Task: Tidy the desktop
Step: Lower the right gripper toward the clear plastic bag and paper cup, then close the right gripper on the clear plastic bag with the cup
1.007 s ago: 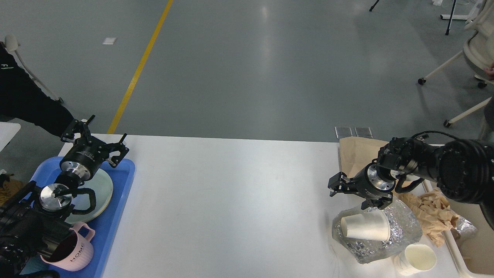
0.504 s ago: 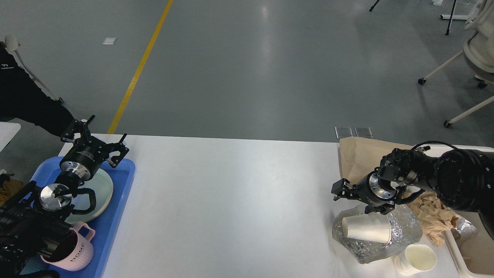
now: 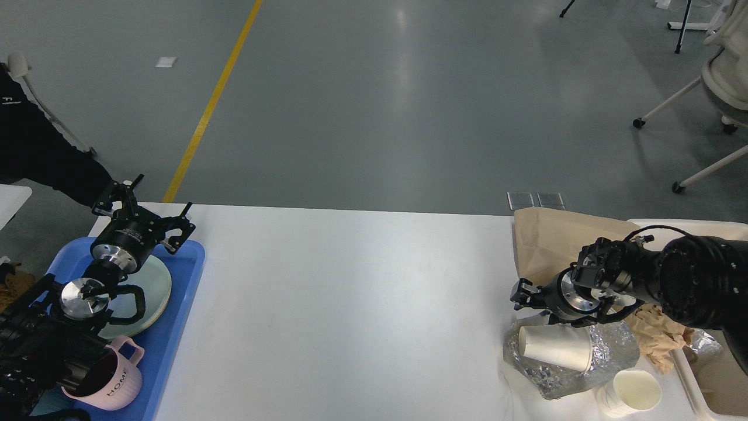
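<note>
Step in hand: you are clearing rubbish from the right end of the desktop [image 3: 350,316]; your right gripper [image 3: 526,299] hangs just above and behind the tipped paper cup [image 3: 554,348].
Task's thing: the desktop spans the whole near part of the view, bare through its middle, cluttered at both ends.
Right claw: too dark and end-on; I cannot tell whether its fingers stand apart or together. It holds nothing that shows.
Left claw: your left gripper [image 3: 151,213] has its fingers spread apart, empty, over the far edge of the blue tray [image 3: 175,327], near the pale plate [image 3: 156,286]; the pink mug [image 3: 114,380] sits at the tray's near end.
Rubbish: the tipped cup lies on crumpled plastic [image 3: 613,351]; an upright paper cup [image 3: 634,390] stands just beside it; crumpled brown paper [image 3: 657,336] and a brown paper bag [image 3: 549,240] lie behind.
Next move: you likely need to lower onto the tipped cup, close across its thin wall gently, and carry it to the beige bin [image 3: 721,403] at right.
Change: over the last second the right gripper has dropped and drawn rightward, closer to the cup; the left arm has stayed put.
</note>
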`<state>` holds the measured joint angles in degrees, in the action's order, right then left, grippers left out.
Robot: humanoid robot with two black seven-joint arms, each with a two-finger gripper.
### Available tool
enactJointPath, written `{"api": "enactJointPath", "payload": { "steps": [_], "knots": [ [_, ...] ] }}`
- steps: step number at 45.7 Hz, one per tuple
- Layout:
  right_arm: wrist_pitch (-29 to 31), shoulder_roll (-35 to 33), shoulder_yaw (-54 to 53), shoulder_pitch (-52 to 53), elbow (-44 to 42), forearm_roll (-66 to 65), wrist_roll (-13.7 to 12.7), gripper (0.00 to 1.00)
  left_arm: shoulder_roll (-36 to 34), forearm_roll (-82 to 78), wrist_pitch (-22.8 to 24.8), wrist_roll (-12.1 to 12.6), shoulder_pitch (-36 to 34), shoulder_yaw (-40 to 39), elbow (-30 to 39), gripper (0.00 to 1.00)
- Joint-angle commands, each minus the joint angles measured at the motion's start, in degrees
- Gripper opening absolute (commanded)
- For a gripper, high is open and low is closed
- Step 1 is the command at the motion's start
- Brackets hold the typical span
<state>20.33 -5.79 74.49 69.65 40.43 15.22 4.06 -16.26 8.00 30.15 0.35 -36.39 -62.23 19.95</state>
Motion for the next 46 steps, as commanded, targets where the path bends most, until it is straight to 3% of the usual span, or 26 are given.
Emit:
{"api": "enactJointPath", "payload": {
  "steps": [1,7,19,30,33,36,41,46],
  "knots": [
    [0.15,-0.02,0.04,-0.22,0.35,-0.02,-0.02,0.32,0.00,0.00,0.00,0.00,0.00,0.00,0.00,0.97],
    [0.23,-0.02,0.04,-0.31,0.35,-0.02,-0.02,0.24,0.00,0.00,0.00,0.00,0.00,0.00,0.00,0.97],
    [1.20,0.07,-0.05,0.13,1.05,-0.02,-0.02,0.24,0.00,0.00,0.00,0.00,0.00,0.00,0.00,0.97],
    [5.68,-0.02,-0.05,1.45,1.14,-0.02,-0.02,0.24,0.00,0.00,0.00,0.00,0.00,0.00,0.00,0.97],
    [6.74,-0.02,0.04,2.07,1.23,-0.02,-0.02,0.16,0.00,0.00,0.00,0.00,0.00,0.00,0.00,0.97],
    [9.02,-0.10,0.13,2.51,1.23,-0.11,0.07,0.00,0.00,0.00,0.00,0.00,0.00,0.00,0.00,0.97],
    [13.41,-0.10,0.04,3.56,1.23,-0.11,0.07,0.00,0.00,0.00,0.00,0.00,0.00,0.00,0.00,0.97],
    [14.21,0.07,0.04,3.74,1.23,-0.11,-0.02,0.00,0.00,0.00,0.00,0.00,0.00,0.00,0.00,0.97]
  ]
}}
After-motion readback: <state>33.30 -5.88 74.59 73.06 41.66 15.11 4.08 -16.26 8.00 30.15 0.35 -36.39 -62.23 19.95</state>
